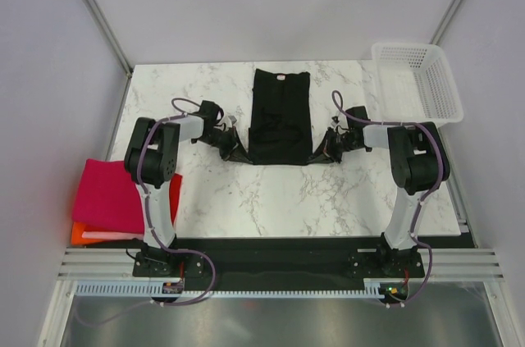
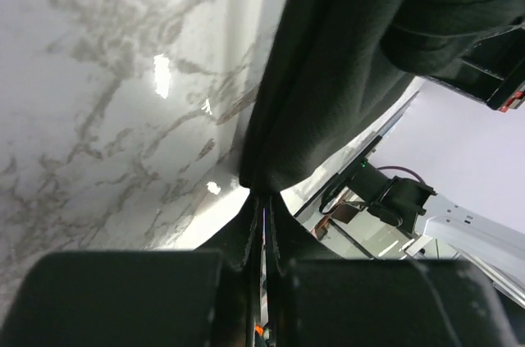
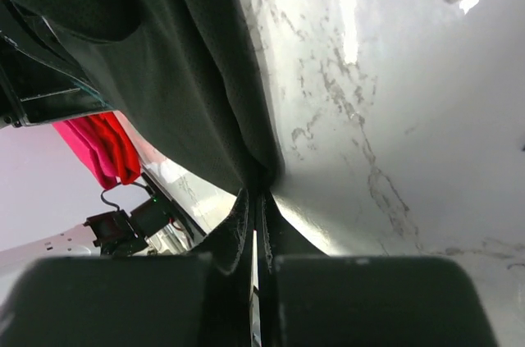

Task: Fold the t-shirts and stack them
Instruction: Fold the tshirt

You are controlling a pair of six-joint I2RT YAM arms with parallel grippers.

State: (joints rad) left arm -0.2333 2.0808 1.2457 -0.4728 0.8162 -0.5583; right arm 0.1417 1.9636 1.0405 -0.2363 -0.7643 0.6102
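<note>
The black t-shirt (image 1: 280, 113) lies flat at the centre of the table (image 1: 246, 199). Its long axis runs from the collar, toward the top of the frame, down to the hem. Each hand is clamped on one hem corner, the left hand (image 1: 234, 150) on the lower left and the right hand (image 1: 326, 150) on the lower right. The rest of the shirt lies up-frame of both, so the fold probably carries the hem straight toward the collar.
</note>
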